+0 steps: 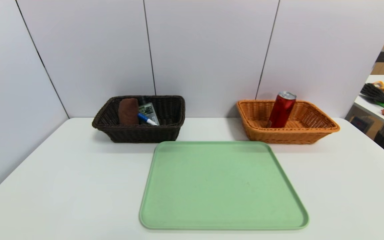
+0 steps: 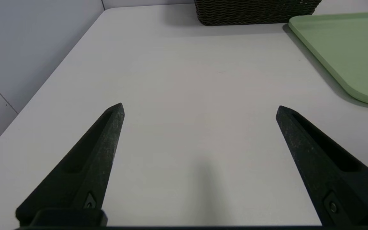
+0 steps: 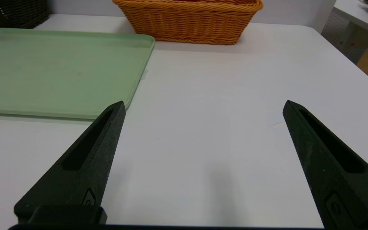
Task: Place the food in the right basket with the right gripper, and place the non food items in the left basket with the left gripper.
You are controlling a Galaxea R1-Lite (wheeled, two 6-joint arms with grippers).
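1. We judge the sorting finished: the green tray (image 1: pixel 223 186) at the centre of the white table (image 1: pixel 62 186) carries nothing, and every item already sits in a basket.
2. The red drink can (image 1: pixel 281 110) stands tilted inside the orange wicker basket (image 1: pixel 312 133), at about one o'clock from the tray.
3. The dark brown wicker basket (image 1: pixel 138 135), at about eleven o'clock from the tray, holds the folded brown towel (image 1: pixel 128 111), the white marker with the blue cap (image 1: pixel 147 119) and the dark green pump bottle (image 1: pixel 149 111); the marker lies across the bottle.
4. Our left gripper (image 2: pixel 200 108) hangs over bare table at the tray's nine o'clock side, its pointed fingers spread wide with nothing between them.
5. Our right gripper (image 3: pixel 203 105) is likewise spread wide and empty, over bare table at the tray's three o'clock side, the orange basket ahead of it.
6. As we judge it, the next move calls for no pick; at most we keep both arms back.
7. The bottle carries a pale label, but we cannot read it; the can shows no legible writing or brand.
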